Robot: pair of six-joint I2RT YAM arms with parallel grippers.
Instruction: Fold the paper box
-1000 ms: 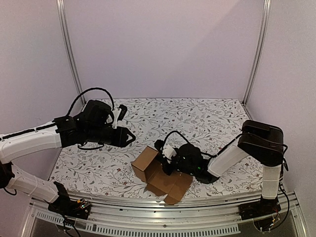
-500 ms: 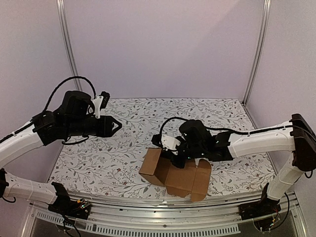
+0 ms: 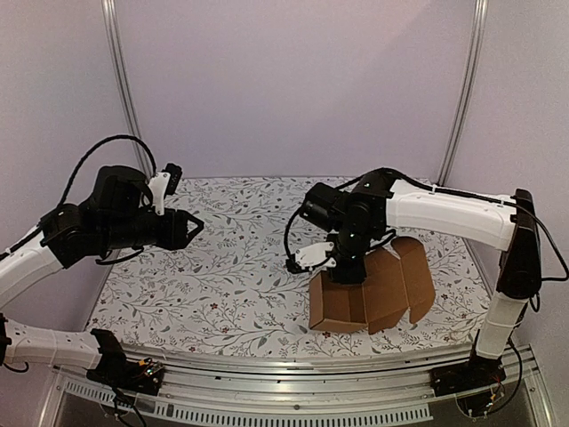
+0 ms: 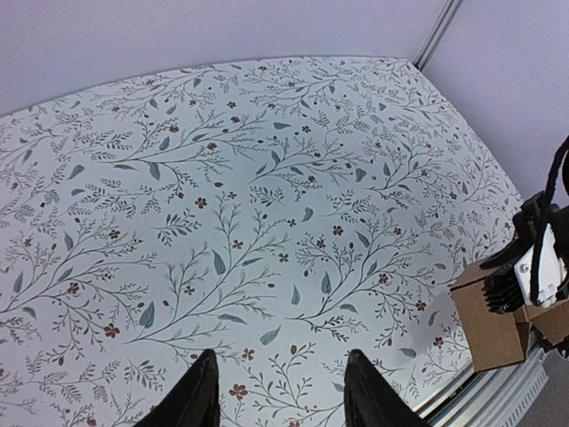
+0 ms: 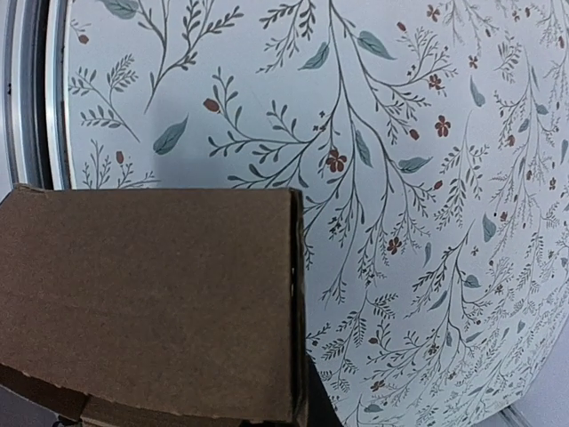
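Two arms reach over a tabletop (image 3: 240,267) printed with leaves and small red flowers. The paper box (image 3: 369,298), plain brown cardboard, sits in the near right part of the tabletop, only partly folded. One panel faces the near edge like a wall, further panels angle away behind it, and loose flaps spread out to the right.

The right gripper (image 3: 342,267) comes down from above onto the box's upper left edge, its jaws closed on the cardboard there. In the right wrist view the box (image 5: 151,294) fills the lower left corner, with one flat brown face and a sharp vertical fold at its right side. The fingertips themselves are hidden behind it.

The left gripper (image 3: 188,229) hangs above the left side of the tabletop, well apart from the box, pointing right. Its jaws stand apart with nothing between them, and bare patterned surface shows through the gap in the left wrist view (image 4: 280,365). That same view catches the box (image 4: 493,325) at its right edge, close to the metal rail (image 4: 498,391) along the near side of the tabletop.
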